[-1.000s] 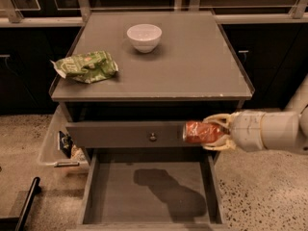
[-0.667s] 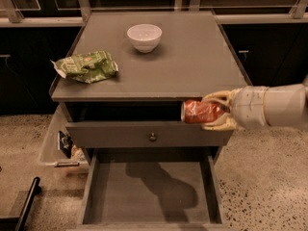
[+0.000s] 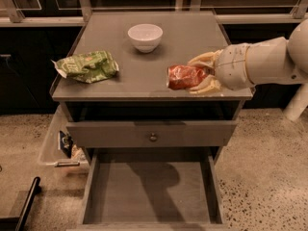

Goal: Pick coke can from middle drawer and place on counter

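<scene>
My gripper (image 3: 199, 73) comes in from the right and is shut on the red coke can (image 3: 184, 76), which lies sideways between the fingers. It holds the can over the right front part of the grey counter (image 3: 144, 66), well above the surface. Below, the middle drawer (image 3: 151, 186) stands pulled open, its flat dark floor bare, with the arm's shadow on it.
A white bowl (image 3: 145, 36) stands at the back middle of the counter. A green snack bag (image 3: 86, 66) lies at the left front. A shut drawer front with a round knob (image 3: 153, 137) sits above the open drawer. A clear plastic bin (image 3: 60, 143) stands left of the cabinet.
My gripper has risen with the can from in front of the upper drawer to above the counter's right front part.
</scene>
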